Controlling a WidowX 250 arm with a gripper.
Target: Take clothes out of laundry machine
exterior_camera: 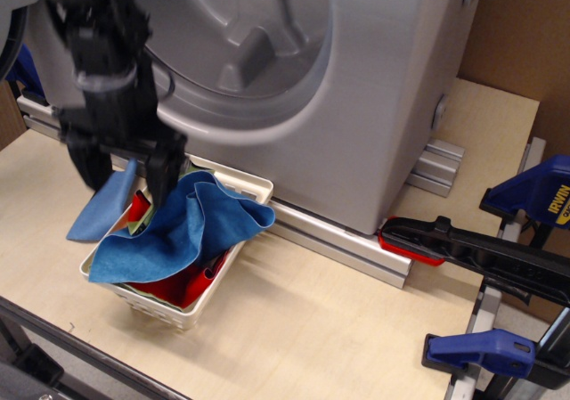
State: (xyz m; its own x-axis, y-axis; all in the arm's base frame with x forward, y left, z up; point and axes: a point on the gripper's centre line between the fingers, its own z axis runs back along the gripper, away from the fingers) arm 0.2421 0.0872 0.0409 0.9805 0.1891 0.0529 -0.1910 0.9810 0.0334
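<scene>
Hovering above the far left corner of the white slatted plastic basket, my black two-fingered gripper appears motion-blurred, its two dark fingers spread apart with nothing held between them. The soft bright-blue cloth lies crumpled in the basket, draped over its near left rim and bunched up toward the right rim; the right finger stands just beside the cloth's far edge, though whether it touches is unclear. A small strip of yellow-green cloth shows at the basket's left side, mostly covered by the blue cloth. A red cloth lies beneath the blue one, showing near the basket's near right side. A paler, flat blue cloth rests on the table left of the basket, partly under its left edge. The large light-grey plastic laundry machine, with its big round drum opening facing the basket, stands directly behind, on aluminium rails. On the right of the light wooden tabletop sit blue-handled bar clamps and a black clamp bar with a red pad.
</scene>
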